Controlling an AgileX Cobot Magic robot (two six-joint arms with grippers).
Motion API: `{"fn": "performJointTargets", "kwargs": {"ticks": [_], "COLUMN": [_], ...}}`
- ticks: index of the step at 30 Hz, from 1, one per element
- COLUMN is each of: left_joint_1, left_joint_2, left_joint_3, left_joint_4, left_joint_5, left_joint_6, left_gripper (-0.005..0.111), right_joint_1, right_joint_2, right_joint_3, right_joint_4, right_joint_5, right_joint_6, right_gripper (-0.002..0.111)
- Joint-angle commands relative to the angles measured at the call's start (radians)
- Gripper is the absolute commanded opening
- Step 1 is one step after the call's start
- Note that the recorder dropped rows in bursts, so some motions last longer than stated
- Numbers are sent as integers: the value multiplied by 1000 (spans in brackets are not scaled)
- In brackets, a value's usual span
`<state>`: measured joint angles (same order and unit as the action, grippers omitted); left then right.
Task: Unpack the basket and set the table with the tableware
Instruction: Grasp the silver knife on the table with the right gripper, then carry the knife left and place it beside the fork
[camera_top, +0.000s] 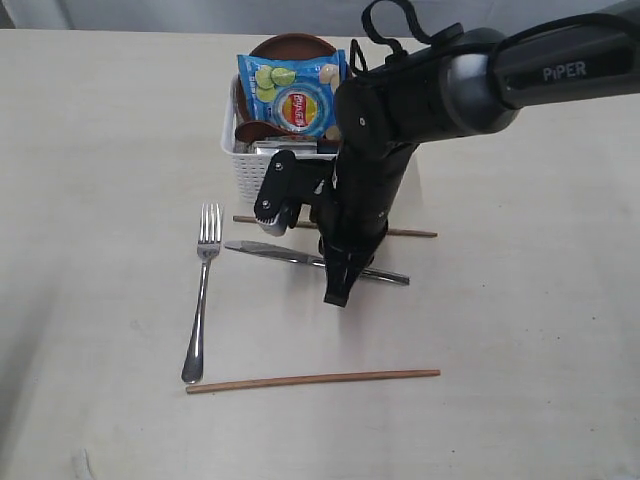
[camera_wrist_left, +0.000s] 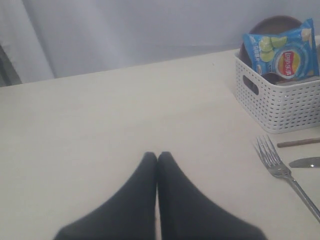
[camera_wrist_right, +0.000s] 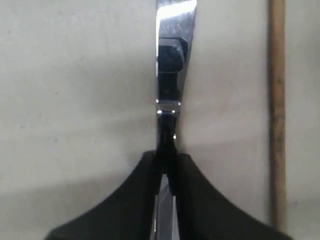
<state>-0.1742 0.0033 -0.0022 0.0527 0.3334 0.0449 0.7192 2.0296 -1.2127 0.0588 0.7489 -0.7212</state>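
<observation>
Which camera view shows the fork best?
The exterior view: the whole fork lies unobstructed, tines to handle end. The left wrist view catches only its tines and part of the handle; the right wrist view misses it.

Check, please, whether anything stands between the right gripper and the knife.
Nothing visible does: the right gripper is shut on the knife, and the nearby chopstick lies apart, to one side.

Table (camera_top: 100, 150) — basket (camera_top: 248, 178), fork (camera_top: 203, 290), knife (camera_top: 270, 251), chopsticks (camera_top: 312, 379)
</observation>
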Motion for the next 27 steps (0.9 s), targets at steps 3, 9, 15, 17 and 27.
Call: {"fn": "performJointTargets", "kwargs": {"ticks": [3, 9, 15, 17, 27], "left_joint_1": [2, 2, 2, 2, 2], "left_joint_2": [-3, -3, -3, -3, -3], "left_joint_3": [2, 2, 2, 2, 2], "left_joint_4": [-1, -1, -1, -1, -1], "left_joint_5": [-4, -4, -4, -4, -4], "left_joint_6": [0, 0, 0, 0, 0], "left_gripper": [0, 0, 0, 0, 0], "right_joint_1": [-5, -5, -3, 10, 227], "right_joint_2": [-51, -134, -192, -210, -125], "right_joint_3": [16, 16, 16, 16, 16], "right_joint_4": [61, 85, 235, 316, 616], "right_joint_5": [77, 82, 120, 122, -208], "right_joint_6": [3, 16, 98, 126, 727], "right_gripper": [0, 0, 0, 0, 0]}}
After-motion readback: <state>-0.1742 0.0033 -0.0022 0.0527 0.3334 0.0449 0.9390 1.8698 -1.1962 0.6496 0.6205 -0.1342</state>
